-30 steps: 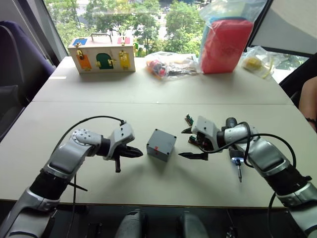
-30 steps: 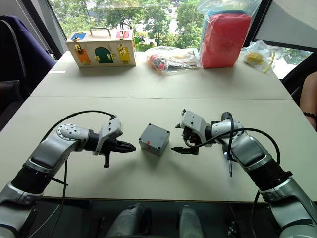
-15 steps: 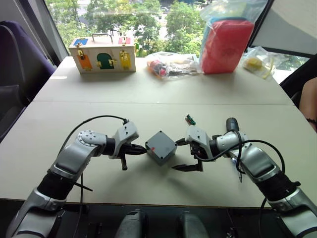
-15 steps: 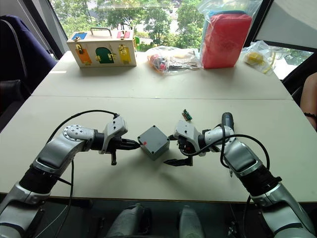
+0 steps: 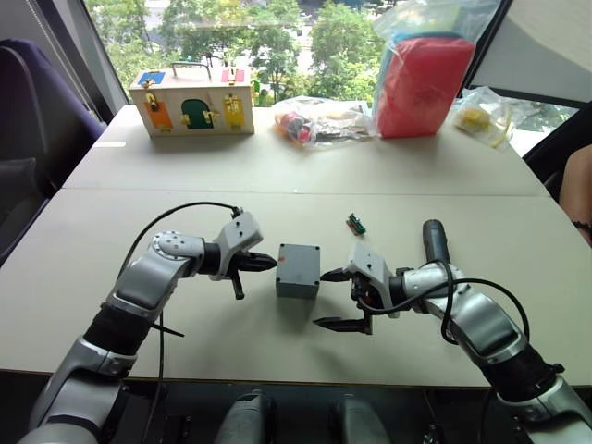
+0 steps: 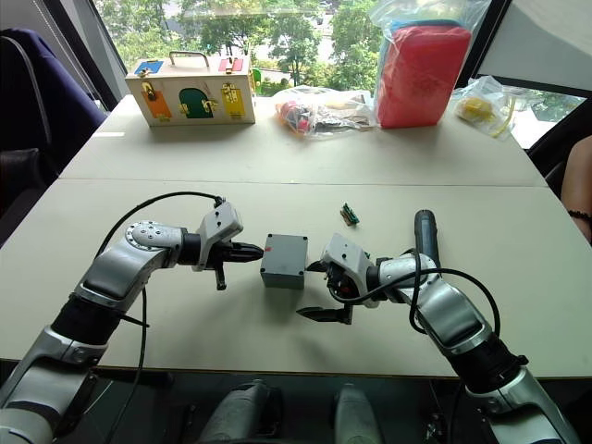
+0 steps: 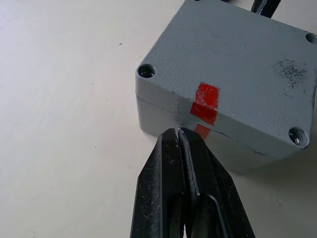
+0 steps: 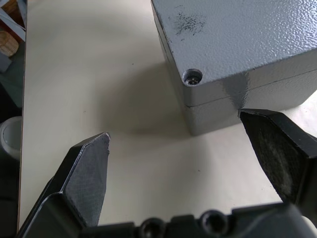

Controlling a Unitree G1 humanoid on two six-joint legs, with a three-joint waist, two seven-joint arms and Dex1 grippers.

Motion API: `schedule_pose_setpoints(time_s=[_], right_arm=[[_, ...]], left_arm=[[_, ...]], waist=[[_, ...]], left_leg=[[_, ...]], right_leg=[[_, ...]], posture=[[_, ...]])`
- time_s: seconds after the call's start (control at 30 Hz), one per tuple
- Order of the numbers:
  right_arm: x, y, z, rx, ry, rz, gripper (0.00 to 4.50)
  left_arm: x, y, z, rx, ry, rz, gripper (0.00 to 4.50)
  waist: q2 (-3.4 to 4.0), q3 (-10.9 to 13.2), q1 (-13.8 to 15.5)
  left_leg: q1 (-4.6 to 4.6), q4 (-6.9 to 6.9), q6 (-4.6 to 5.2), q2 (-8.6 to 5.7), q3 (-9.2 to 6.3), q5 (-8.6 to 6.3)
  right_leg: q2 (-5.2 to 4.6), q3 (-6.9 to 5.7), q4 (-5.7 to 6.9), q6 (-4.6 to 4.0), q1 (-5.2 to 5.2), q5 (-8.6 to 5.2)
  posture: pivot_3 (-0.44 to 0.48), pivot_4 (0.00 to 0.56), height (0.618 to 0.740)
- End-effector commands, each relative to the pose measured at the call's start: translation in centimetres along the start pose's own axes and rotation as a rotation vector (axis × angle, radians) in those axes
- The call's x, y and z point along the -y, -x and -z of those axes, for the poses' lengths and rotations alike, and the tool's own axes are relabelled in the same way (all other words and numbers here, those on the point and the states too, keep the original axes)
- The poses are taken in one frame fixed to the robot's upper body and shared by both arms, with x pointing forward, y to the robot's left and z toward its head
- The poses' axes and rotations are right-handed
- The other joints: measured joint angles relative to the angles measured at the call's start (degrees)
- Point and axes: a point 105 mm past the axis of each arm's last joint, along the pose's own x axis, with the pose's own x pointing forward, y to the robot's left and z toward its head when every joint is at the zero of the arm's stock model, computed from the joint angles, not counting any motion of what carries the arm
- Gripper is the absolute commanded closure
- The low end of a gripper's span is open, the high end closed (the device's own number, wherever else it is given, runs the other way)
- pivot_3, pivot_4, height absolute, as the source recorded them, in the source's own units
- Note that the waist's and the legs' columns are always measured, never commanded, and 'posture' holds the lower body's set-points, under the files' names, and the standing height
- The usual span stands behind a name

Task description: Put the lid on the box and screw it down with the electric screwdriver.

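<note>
The grey box [image 5: 298,277] stands mid-table with the lid [image 7: 233,64] sitting on it, a seam between them. A red mark [image 7: 204,101] crosses that seam on the side facing my left arm. My left gripper [image 5: 270,264] is shut, its tips touching that side just below the mark. My right gripper [image 5: 320,299] is open on the box's other side: one fingertip lies close to the box's wall, the other points out over bare table nearer me. The black electric screwdriver [image 5: 433,242] lies on the table behind my right forearm.
A small green piece [image 5: 355,223] lies behind the box. Along the far edge stand a wooden box with coloured doors [image 5: 192,102], clear plastic bags [image 5: 319,120] and a red bag [image 5: 421,83]. A person's arm [image 5: 578,185] shows at the right edge.
The box has turned from skewed to square with the table edge. My left gripper moved right against its marked side. My right gripper came left and nearer me, off the screwdriver's side.
</note>
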Motion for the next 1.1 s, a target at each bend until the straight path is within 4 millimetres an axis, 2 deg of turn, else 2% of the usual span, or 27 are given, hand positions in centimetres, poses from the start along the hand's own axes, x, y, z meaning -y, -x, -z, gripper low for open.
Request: schedule_pose_setpoints(time_s=[0.03, 0.13, 0.2, 0.3, 0.37, 0.43, 0.53, 0.63, 0.83, 1.1], right_arm=[[0.8, 1.3, -1.6, 0.045, 0.085, 0.098, 0.03], [1.5, 2.8, -1.2, 0.015, 0.120, 0.213, 0.03], [0.8, 3.8, -1.4, 0.068, 0.032, 0.177, 0.03], [1.8, 5.3, -2.4, 0.194, -0.080, 0.268, 0.03], [2.4, 5.7, -2.4, 0.221, -0.097, 0.319, 0.03], [3.9, 6.0, -2.0, 0.226, -0.117, 0.413, 0.03], [4.9, 6.0, -1.3, 0.215, -0.131, 0.473, 0.03], [5.6, 5.8, -0.2, 0.190, -0.161, 0.513, 0.73], [6.7, 5.6, 1.2, 0.152, -0.202, 0.561, 2.95], [7.1, 5.0, 1.7, 0.130, -0.216, 0.565, 2.95]], left_arm=[[0.1, 0.4, -1.0, 0.015, -0.055, 0.009, 4.50], [0.1, 1.4, -0.8, 0.011, -0.042, 0.003, 4.50], [-0.2, 2.2, -1.3, 0.046, -0.010, -0.014, 4.50], [-0.6, 3.3, -3.0, 0.129, 0.034, -0.024, 4.50], [-0.6, 3.5, -3.7, 0.153, 0.039, -0.019, 4.50], [-0.1, 3.6, -4.6, 0.168, 0.015, 0.011, 4.50], [0.5, 3.3, -5.5, 0.171, -0.025, 0.047, 4.50], [1.0, 3.1, -6.3, 0.172, -0.066, 0.073, 4.50], [2.1, 2.9, -7.3, 0.160, -0.124, 0.118, 4.50], [2.0, 2.7, -6.4, 0.106, -0.156, 0.110, 4.50]], waist=[[0.00, 0.00, 0.04], [0.00, 0.00, 0.05], [0.00, 0.00, 0.07], [-0.02, 0.00, -0.01], [-0.02, 0.00, -0.03], [-0.01, 0.00, -0.06], [-0.01, 0.00, 0.07], [-0.01, 0.00, 0.02], [-0.01, 0.00, -0.09], [-0.01, 0.01, 0.00]], left_leg=[[0.00, 0.00, 0.00, 0.00, 0.00, 0.00], [0.00, 0.00, 0.00, -0.01, 0.00, 0.00], [0.00, 0.00, 0.00, 0.00, 0.00, 0.00], [0.01, 0.00, 0.00, 0.02, -0.02, 0.00], [0.03, 0.00, -0.01, 0.02, -0.03, 0.01], [0.03, 0.00, -0.01, 0.02, -0.04, 0.01], [0.03, 0.00, -0.02, 0.00, -0.02, 0.01], [0.03, 0.00, -0.02, -0.03, -0.01, 0.01], [0.03, 0.00, -0.02, -0.02, 0.00, 0.01], [0.04, 0.00, -0.02, 0.00, 0.00, 0.01]], right_leg=[[0.00, 0.00, 0.00, 0.00, 0.00, 0.00], [0.00, 0.00, 0.00, 0.00, 0.00, 0.00], [-0.01, 0.00, -0.01, 0.00, 0.01, 0.00], [-0.01, 0.00, -0.01, 0.00, 0.03, 0.00], [-0.01, 0.00, 0.04, 0.01, 0.03, 0.00], [0.00, 0.00, 0.03, 0.00, 0.04, 0.00], [0.00, 0.00, 0.02, 0.00, 0.04, 0.00], [0.01, 0.00, 0.02, 0.00, 0.05, 0.00], [0.07, 0.00, 0.02, 0.01, 0.04, 0.00], [0.25, 0.03, 0.02, 0.01, 0.05, 0.00]], posture=[[0.000, 0.150, 0.740], [0.000, 0.150, 0.740], [0.000, 0.150, 0.740], [0.000, 0.150, 0.740], [0.000, 0.150, 0.740], [0.000, 0.150, 0.740], [0.000, 0.150, 0.740], [0.000, 0.150, 0.740], [0.000, 0.150, 0.740], [0.000, 0.150, 0.740]])
